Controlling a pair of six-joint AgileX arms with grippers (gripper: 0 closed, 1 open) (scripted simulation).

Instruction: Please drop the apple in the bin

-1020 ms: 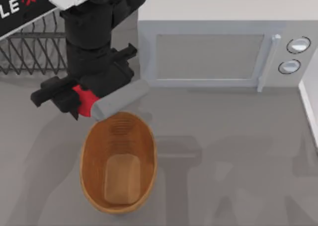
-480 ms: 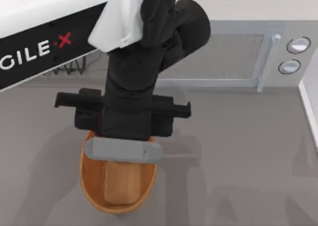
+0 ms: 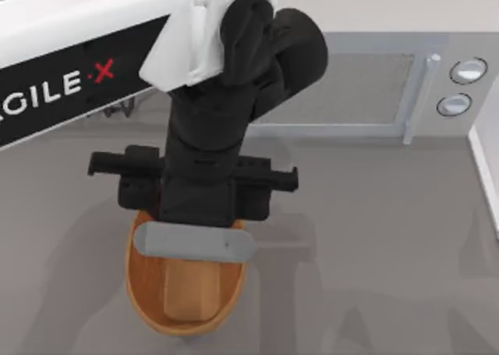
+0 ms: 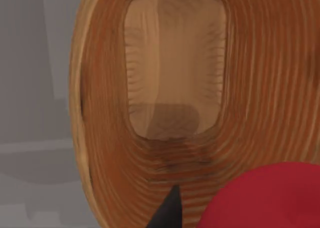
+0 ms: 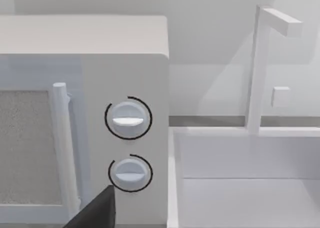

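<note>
The bin (image 3: pixel 137 292) is an oval brown wicker basket on the table's front left. My left gripper (image 3: pixel 192 214) hangs above the bin's far half, its wrist covering that part in the top view. In the left wrist view the red apple (image 4: pixel 265 200) sits close to the camera beside one black fingertip (image 4: pixel 170 212), held over the bin's ribbed wall (image 4: pixel 260 87) and flat tan bottom. A dark finger (image 5: pixel 95 210) of my right gripper shows in the right wrist view, facing the microwave's knobs.
A grey microwave (image 3: pixel 351 82) stands at the back, with its handle and two knobs (image 5: pixel 129 119) on its right side. A black wire rack (image 3: pixel 117 105) peeks out behind my left arm. A white sink basin (image 5: pixel 240 188) with a faucet (image 5: pixel 260 62) lies at the right.
My left arm swung from behind the bin's far left end to above the bin, carrying the apple. In the last half second it barely shifted.
</note>
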